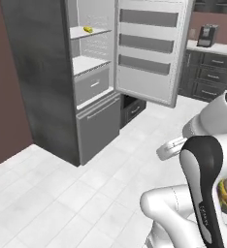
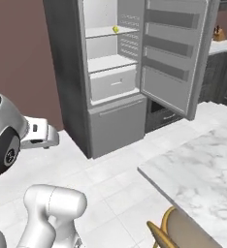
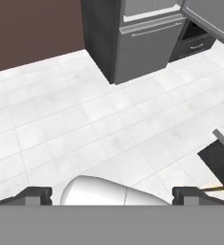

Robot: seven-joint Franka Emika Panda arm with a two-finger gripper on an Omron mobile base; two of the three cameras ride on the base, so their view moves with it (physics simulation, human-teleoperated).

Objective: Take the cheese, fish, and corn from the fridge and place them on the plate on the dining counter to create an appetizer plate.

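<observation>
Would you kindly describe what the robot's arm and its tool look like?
The arm has rounded glossy white links with a dark, nearly black cover bearing faint lettering. Its joint face is dark with a small mark. The tool has two small dark grey finger tips.

Tall grey-framed fridge w/ white interior (image 1: 42,72) stood upright at approx 11 o'clock in left base view, 12 o'clock in right base view (image 2: 69,68). Its ribbed door w/ three grey shelf rails was swung fully open twd 1 o'clock. Inside: white shelves, pale bottom drawer shut, grey lower compartment shut below it.

Short yellow cob of corn (image 1: 88,29) lay on upper shelf, near shelf's front edge, at 12 o'clock; in right base view it sat twd the shelf's right end (image 2: 116,29). Green end too small to make out.

White-and-grey marble dining counter (image 2: 202,164) filled 4 o'clock in right base view, edge running diagonally.
</observation>
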